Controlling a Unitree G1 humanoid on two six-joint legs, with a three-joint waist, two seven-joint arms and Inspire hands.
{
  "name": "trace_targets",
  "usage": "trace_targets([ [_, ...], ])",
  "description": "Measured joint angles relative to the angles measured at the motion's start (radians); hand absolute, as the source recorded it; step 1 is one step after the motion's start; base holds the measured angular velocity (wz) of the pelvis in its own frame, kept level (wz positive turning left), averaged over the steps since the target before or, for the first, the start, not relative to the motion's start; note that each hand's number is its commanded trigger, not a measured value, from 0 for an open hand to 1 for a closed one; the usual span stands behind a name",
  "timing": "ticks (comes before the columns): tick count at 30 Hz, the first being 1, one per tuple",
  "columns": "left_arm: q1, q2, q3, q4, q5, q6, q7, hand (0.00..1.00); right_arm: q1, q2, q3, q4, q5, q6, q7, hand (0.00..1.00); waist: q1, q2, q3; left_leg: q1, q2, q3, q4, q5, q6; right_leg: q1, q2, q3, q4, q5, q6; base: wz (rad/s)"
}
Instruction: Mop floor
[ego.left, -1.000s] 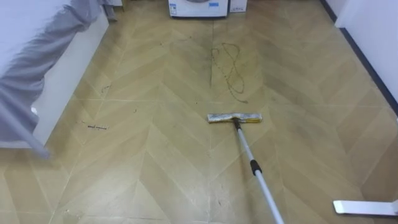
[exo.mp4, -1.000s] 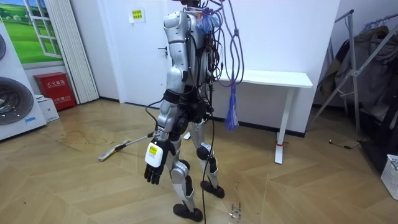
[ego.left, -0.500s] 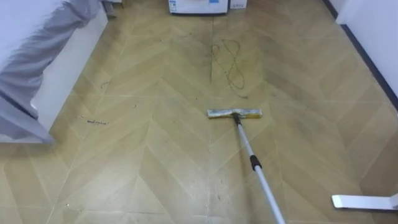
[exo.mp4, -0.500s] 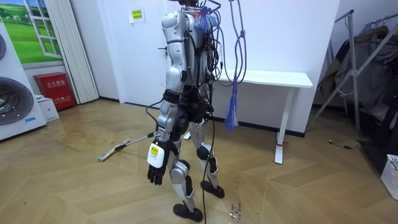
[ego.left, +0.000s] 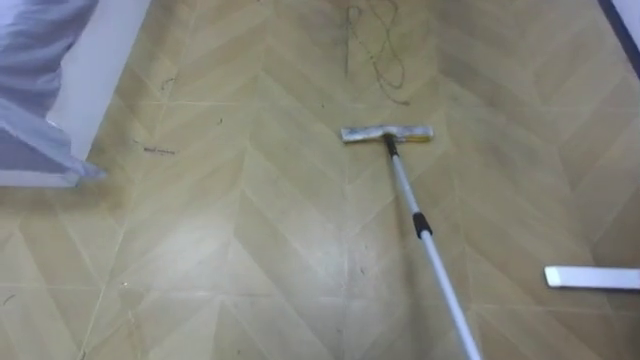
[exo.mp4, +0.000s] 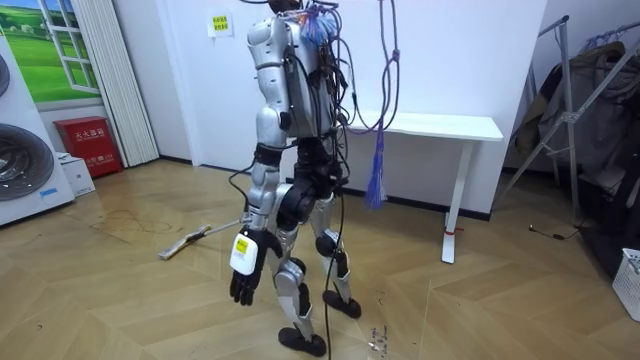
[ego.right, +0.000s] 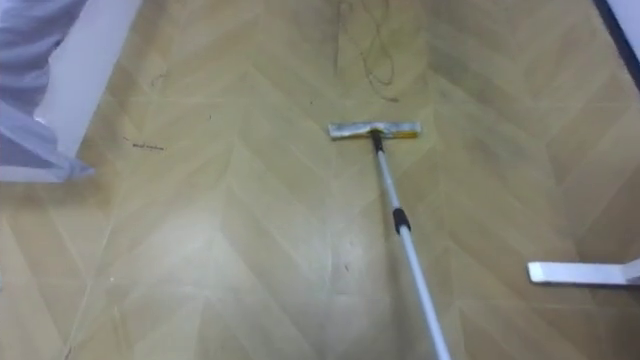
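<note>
The herringbone wooden floor (ego.left: 250, 250) bore the mop (ego.left: 387, 134), its flat head lying on the boards well ahead of the fingers (exo.mp4: 238, 294) of the left hand (exo.mp4: 244, 275). Farther ahead of them lay a looped thin mark (ego.left: 375, 45). A flat white furniture foot (ego.left: 592, 277) rested off to their right.

mop (ego.left: 412, 205) on floor (ego.left: 250, 230), draped furniture (ego.left: 90, 70) left; table foot (ego.left: 590, 277) right

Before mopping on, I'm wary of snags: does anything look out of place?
Yes: what looks like a thin line lies in loose loops on the floor just beyond the mop head, but it is a flat mark and shouldn't snag. A small dark scribble lies farther left.
</note>
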Motion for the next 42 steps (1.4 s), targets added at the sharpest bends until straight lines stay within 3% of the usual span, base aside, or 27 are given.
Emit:
trace_targets([
  [2,-0.002,0.000,-0.004,0.001,-0.032,0.001,0.013,0.00,0.000,0.005,0.001,0.024,0.018,0.001,-0.012,1.00,0.000,-0.009,0.0040,-0.054,-0.002,0.003,0.045,-0.005,0.002,-0.064,-0.012,0.003,0.069,-0.025,-0.005,0.05],
  [8,-0.014,-0.002,-0.031,0.022,-0.129,0.008,0.050,0.00,0.001,-0.001,0.050,0.059,0.140,0.002,-0.050,1.00,0.018,0.002,0.0080,-0.302,0.007,-0.009,0.305,-0.086,-0.011,-0.312,-0.015,0.053,0.341,-0.152,-0.024,0.00],
  [11,-0.017,-0.002,-0.054,0.024,-0.178,0.010,0.057,0.00,-0.002,0.000,0.069,0.061,0.201,0.001,-0.067,1.00,0.033,0.015,0.0029,-0.391,0.004,-0.018,0.404,-0.099,-0.023,-0.403,-0.026,0.048,0.467,-0.201,-0.046,0.13],
  [14,-0.015,-0.001,-0.098,0.033,-0.197,0.027,0.056,0.00,-0.023,0.002,0.078,0.086,0.250,0.001,-0.078,1.00,0.062,0.020,-0.0023,-0.437,0.005,-0.024,0.474,-0.100,-0.043,-0.457,-0.037,0.044,0.561,-0.238,-0.083,0.10],
  [15,-0.011,-0.001,-0.114,0.040,-0.215,0.040,0.055,0.00,-0.046,0.000,0.087,0.118,0.267,0.001,-0.077,1.00,0.075,0.016,-0.0028,-0.456,0.009,-0.021,0.518,-0.097,-0.051,-0.475,-0.053,0.044,0.601,-0.254,-0.101,-0.16],
  [17,0.007,-0.001,-0.134,0.050,-0.220,0.052,0.055,0.00,-0.095,-0.012,0.098,0.144,0.280,0.005,-0.076,1.00,0.107,0.013,-0.0013,-0.516,0.025,-0.011,0.695,-0.077,-0.079,-0.503,-0.056,0.048,0.683,-0.294,-0.113,-0.36],
  [18,0.019,0.000,-0.146,0.052,-0.224,0.060,0.056,0.00,-0.125,-0.020,0.104,0.154,0.283,0.010,-0.074,1.00,0.119,0.012,-0.0009,-0.554,0.028,-0.014,0.779,-0.037,-0.086,-0.518,-0.054,0.057,0.731,-0.317,-0.115,-0.24],
  [19,0.024,0.003,-0.165,0.048,-0.228,0.066,0.056,0.00,-0.158,-0.029,0.108,0.159,0.295,0.013,-0.069,1.00,0.120,0.010,-0.0018,-0.602,0.029,-0.017,0.847,0.027,-0.087,-0.527,-0.045,0.068,0.764,-0.337,-0.121,-0.15],
  [20,0.023,0.005,-0.174,0.047,-0.234,0.067,0.056,0.00,-0.179,-0.033,0.108,0.166,0.301,0.014,-0.063,1.00,0.125,0.002,-0.0025,-0.625,0.028,-0.015,0.877,0.065,-0.089,-0.532,-0.040,0.080,0.779,-0.344,-0.122,-0.10],
  [21,0.023,0.006,-0.187,0.047,-0.257,0.067,0.054,0.00,-0.224,-0.045,0.113,0.177,0.329,0.015,-0.051,1.00,0.144,-0.006,0.0027,-0.663,0.032,-0.014,0.914,0.131,-0.090,-0.539,-0.029,0.095,0.795,-0.345,-0.122,-0.23],
  [23,0.025,0.006,-0.191,0.039,-0.260,0.063,0.045,0.00,-0.273,-0.062,0.150,0.175,0.390,0.009,-0.024,1.00,0.164,-0.016,0.0050,-0.667,0.039,-0.004,0.866,0.113,-0.078,-0.545,-0.021,0.105,0.797,-0.345,-0.122,-0.17],
  [25,0.009,0.011,-0.189,0.037,-0.258,0.053,0.022,0.00,-0.309,-0.080,0.171,0.170,0.437,0.007,0.001,1.00,0.164,-0.026,0.0114,-0.617,0.036,0.014,0.664,0.008,-0.076,-0.550,-0.022,0.108,0.784,-0.351,-0.107,0.20],
  [26,0.005,0.014,-0.189,0.036,-0.257,0.052,0.016,0.00,-0.307,-0.085,0.174,0.165,0.454,0.003,0.006,1.00,0.163,-0.028,0.0115,-0.603,0.036,0.022,0.623,-0.024,-0.072,-0.549,-0.022,0.108,0.776,-0.350,-0.100,0.43],
  [27,-0.009,0.019,-0.190,0.035,-0.257,0.052,0.004,0.00,-0.299,-0.090,0.175,0.162,0.484,0.002,0.015,1.00,0.160,-0.028,0.0110,-0.586,0.032,0.045,0.575,-0.066,-0.032,-0.545,-0.030,0.110,0.756,-0.347,-0.087,0.51],
  [28,-0.013,0.020,-0.190,0.034,-0.257,0.052,-0.001,0.00,-0.281,-0.094,0.174,0.163,0.518,0.002,0.024,1.00,0.154,-0.027,0.0126,-0.577,0.027,0.057,0.546,-0.070,-0.024,-0.528,-0.034,0.111,0.721,-0.336,-0.068,0.54],
  [29,-0.021,0.020,-0.190,0.032,-0.256,0.053,-0.004,0.00,-0.268,-0.096,0.174,0.164,0.534,0.001,0.028,1.00,0.149,-0.024,0.0118,-0.567,0.020,0.060,0.532,-0.074,-0.017,-0.512,-0.034,0.111,0.699,-0.327,-0.063,0.45],
  [31,-0.013,0.020,-0.190,0.016,-0.256,0.054,-0.012,0.00,-0.227,-0.106,0.181,0.174,0.571,0.000,0.042,1.00,0.146,-0.013,0.0066,-0.529,0.017,0.079,0.497,-0.095,0.019,-0.465,-0.035,0.119,0.638,-0.301,-0.048,0.22],
  [32,-0.011,0.020,-0.186,0.001,-0.256,0.055,-0.011,0.00,-0.193,-0.125,0.186,0.180,0.573,-0.004,0.049,1.00,0.141,-0.009,0.0050,-0.512,0.001,0.089,0.488,-0.110,0.043,-0.466,-0.032,0.157,0.661,-0.284,-0.037,0.22],
  [33,-0.015,0.020,-0.186,-0.021,-0.255,0.058,-0.011,0.00,-0.147,-0.154,0.196,0.183,0.566,-0.007,0.047,1.00,0.135,0.009,0.0039,-0.505,-0.023,0.091,0.499,-0.135,0.061,-0.513,-0.040,0.192,0.757,-0.209,-0.025,0.37],
  [34,-0.019,0.022,-0.186,-0.039,-0.256,0.053,-0.010,0.00,-0.093,-0.162,0.195,0.182,0.561,-0.005,0.028,1.00,0.126,0.034,0.0022,-0.494,-0.035,0.086,0.509,-0.159,0.074,-0.565,-0.039,0.219,0.852,-0.108,-0.017,0.29],
  [35,-0.017,0.027,-0.186,-0.047,-0.257,0.046,-0.007,0.00,-0.071,-0.163,0.195,0.180,0.564,-0.005,0.020,1.00,0.127,0.041,-0.0002,-0.489,-0.038,0.084,0.509,-0.172,0.086,-0.592,-0.028,0.235,0.886,-0.078,-0.015,-0.06],
  [36,-0.012,0.037,-0.187,-0.066,-0.257,0.042,0.001,0.00,-0.047,-0.160,0.195,0.173,0.563,0.002,0.004,1.00,0.125,0.050,-0.0017,-0.480,-0.034,0.083,0.508,-0.192,0.082,-0.648,0.000,0.246,0.899,-0.072,-0.011,-0.23],
  [38,-0.010,0.047,-0.190,-0.081,-0.255,0.040,0.012,0.00,-0.022,-0.119,0.195,0.171,0.563,0.004,-0.015,1.00,0.094,0.060,-0.0037,-0.466,-0.033,0.083,0.499,-0.212,0.092,-0.727,0.033,0.245,0.836,-0.076,-0.010,-0.03],
  [39,-0.010,0.047,-0.191,-0.084,-0.250,0.040,0.014,0.00,-0.006,-0.091,0.195,0.172,0.568,0.004,-0.022,1.00,0.080,0.060,-0.0035,-0.448,-0.034,0.083,0.494,-0.228,0.091,-0.760,0.049,0.239,0.733,-0.075,-0.012,0.00],
  [41,-0.004,0.034,-0.191,-0.082,-0.246,0.041,0.014,0.00,0.018,-0.062,0.194,0.172,0.571,0.004,-0.024,1.00,0.074,0.060,-0.0036,-0.401,-0.033,0.083,0.488,-0.261,0.085,-0.766,0.065,0.226,0.536,-0.050,-0.037,-0.06],
  [42,0.004,0.027,-0.190,-0.083,-0.247,0.044,0.014,0.00,0.027,-0.050,0.186,0.171,0.570,0.010,-0.024,1.00,0.073,0.056,-0.0020,-0.363,-0.032,0.084,0.487,-0.292,0.077,-0.758,0.065,0.212,0.462,-0.008,-0.058,0.00],
])
